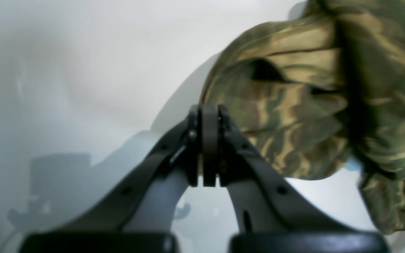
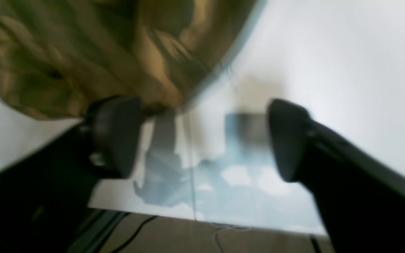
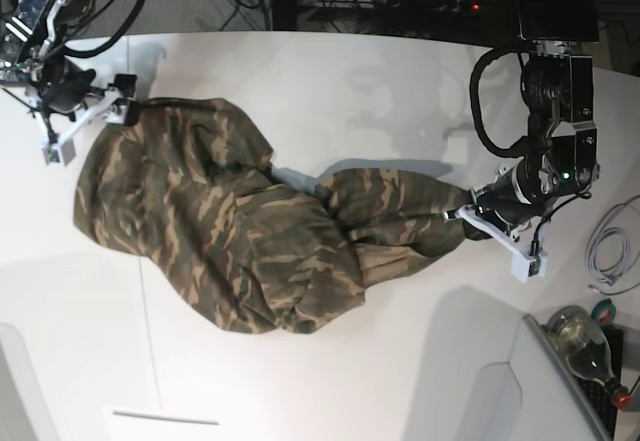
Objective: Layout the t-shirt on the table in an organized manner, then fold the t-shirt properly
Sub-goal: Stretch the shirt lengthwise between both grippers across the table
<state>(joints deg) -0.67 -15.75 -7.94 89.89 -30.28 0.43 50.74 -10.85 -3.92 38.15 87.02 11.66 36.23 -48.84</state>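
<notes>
The camouflage t-shirt [image 3: 250, 231] lies crumpled in a long bunch across the middle of the white table [image 3: 380, 91]. My left gripper [image 3: 463, 216] is at the shirt's right end. In the left wrist view it [image 1: 209, 116] is shut, with the shirt's edge [image 1: 294, 105] meeting its tips and the cloth raised a little above its shadow. My right gripper [image 3: 120, 101] is at the shirt's far left corner. In the right wrist view it [image 2: 202, 140] is open, its fingers wide apart, with the blurred shirt [image 2: 83, 52] just above one finger [image 2: 114, 133].
A glass bottle [image 3: 585, 346] and a coiled white cable [image 3: 610, 251] sit at the table's right edge. A raised white panel [image 3: 520, 381] stands at the front right. The table's edge [image 2: 206, 221], with floor and cables below, is close under my right gripper.
</notes>
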